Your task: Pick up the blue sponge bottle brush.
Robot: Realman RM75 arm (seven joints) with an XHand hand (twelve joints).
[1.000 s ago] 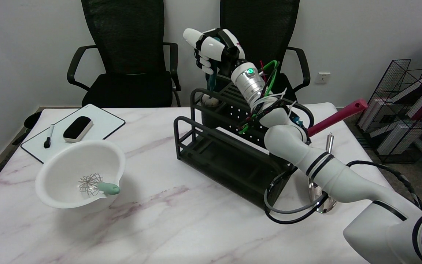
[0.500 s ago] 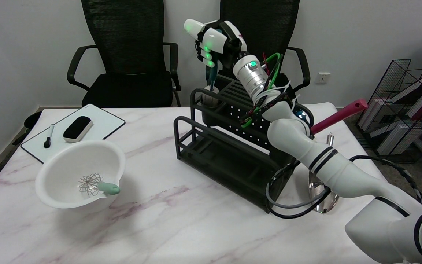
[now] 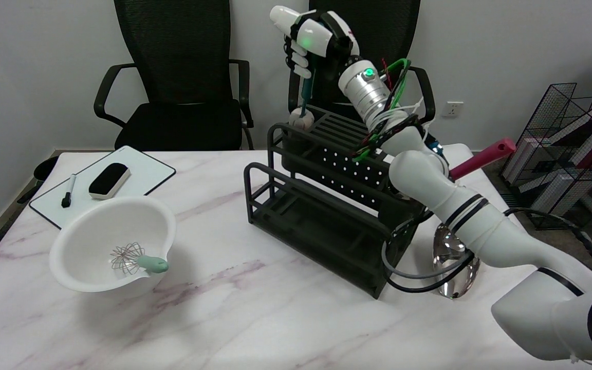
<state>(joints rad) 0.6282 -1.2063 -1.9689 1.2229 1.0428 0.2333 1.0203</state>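
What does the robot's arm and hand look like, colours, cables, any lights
The right arm is glossy white with rounded segments and thin black bands, ending in a ribbed silver wrist with a green light. Green, red and white cables bunch below that wrist; a black cable loops lower down. The right hand is black and white.

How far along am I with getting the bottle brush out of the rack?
Done: the right hand grips the bottle brush by its teal handle, above the black rack. In hand: the brush hangs upright, and its pale sponge head sits right at the rim of the rack's rear corner holder; whether it still touches the rim cannot be told. Left: lift until the head is plainly clear of the rack.
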